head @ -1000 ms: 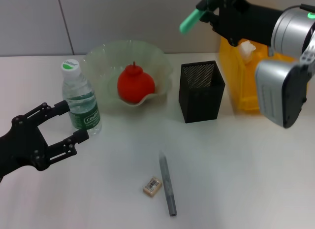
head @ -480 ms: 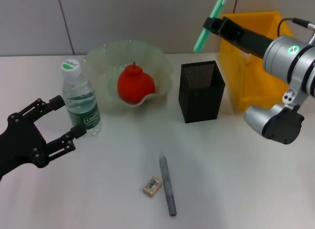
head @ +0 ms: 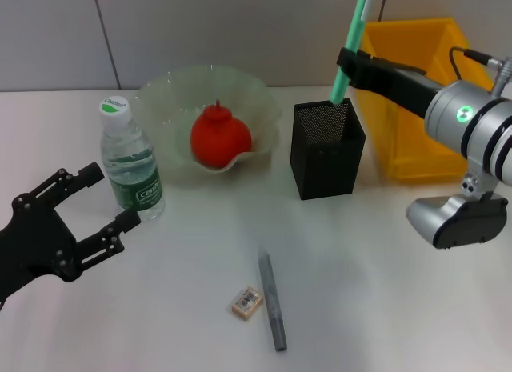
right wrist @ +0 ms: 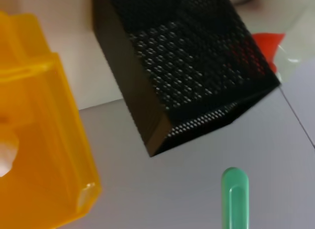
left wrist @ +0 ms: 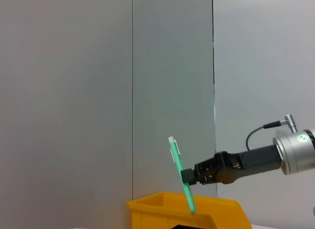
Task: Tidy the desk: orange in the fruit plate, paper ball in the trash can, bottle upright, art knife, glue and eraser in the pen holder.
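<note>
The yellow trash can (head: 416, 100) is seen at the back right of the desk (head: 384, 292), with the black pen holder (head: 326, 148) just beside it and the right gripper (head: 352, 64) held above the holder's far right corner. A green art knife (head: 352, 44) is clamped in that gripper nearly upright, its lower tip at the holder's rim, so the coming move is judged to be a straight lowering. The left gripper (head: 92, 200) is spread open, near the upright bottle (head: 132, 168).
</note>
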Robot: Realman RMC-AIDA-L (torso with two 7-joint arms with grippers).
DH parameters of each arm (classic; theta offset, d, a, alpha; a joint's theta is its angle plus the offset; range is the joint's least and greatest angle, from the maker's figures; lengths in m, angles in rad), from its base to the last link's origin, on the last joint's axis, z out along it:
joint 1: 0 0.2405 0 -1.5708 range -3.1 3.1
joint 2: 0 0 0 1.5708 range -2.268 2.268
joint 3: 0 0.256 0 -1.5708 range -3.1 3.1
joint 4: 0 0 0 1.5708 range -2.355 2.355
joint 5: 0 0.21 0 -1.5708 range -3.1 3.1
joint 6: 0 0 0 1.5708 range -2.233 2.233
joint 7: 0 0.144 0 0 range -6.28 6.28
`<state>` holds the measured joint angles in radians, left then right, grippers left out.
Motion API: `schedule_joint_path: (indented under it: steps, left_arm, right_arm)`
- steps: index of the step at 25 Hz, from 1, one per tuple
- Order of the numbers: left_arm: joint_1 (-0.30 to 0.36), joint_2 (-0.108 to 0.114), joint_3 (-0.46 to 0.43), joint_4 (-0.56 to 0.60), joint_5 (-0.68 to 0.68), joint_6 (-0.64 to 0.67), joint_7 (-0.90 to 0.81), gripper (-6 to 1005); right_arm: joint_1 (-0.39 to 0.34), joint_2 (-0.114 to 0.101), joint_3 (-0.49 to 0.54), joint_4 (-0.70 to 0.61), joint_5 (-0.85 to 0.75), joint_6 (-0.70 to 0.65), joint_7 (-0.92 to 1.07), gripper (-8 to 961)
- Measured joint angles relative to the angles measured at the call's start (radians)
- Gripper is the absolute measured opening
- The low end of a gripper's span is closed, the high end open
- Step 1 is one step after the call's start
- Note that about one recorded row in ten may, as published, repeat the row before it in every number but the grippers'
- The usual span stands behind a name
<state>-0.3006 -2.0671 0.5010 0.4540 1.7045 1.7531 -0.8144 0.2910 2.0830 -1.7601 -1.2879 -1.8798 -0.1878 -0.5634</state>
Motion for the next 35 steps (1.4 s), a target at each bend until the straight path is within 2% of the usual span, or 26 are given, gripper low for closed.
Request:
schedule_joint_path:
  steps: [8,21,32,35]
  left_arm:
    - [-0.003,-0.001,-0.001,-0.027,-0.001,-0.007,0.051,811]
    - [-0.009,-0.001,-0.001,-0.063,-0.008,-0.034,0.108,811]
    - [-0.010,-0.001,0.001,-0.065,-0.015,-0.037,0.126,811]
    - [-0.006,-0.001,0.007,-0.069,-0.007,-0.039,0.125,811]
  right_arm:
    - [-0.003,0.000,-0.048,0.035,-0.061,0.082,-0.046,272]
    - [0.000,0.000,-0.097,0.041,-0.119,0.120,-0.040,284]
    - [-0.012,0.003,-0.173,0.063,-0.170,0.238,0.012,294]
    - [-0.020,0.005,-0.184,0.062,-0.180,0.250,0.020,344]
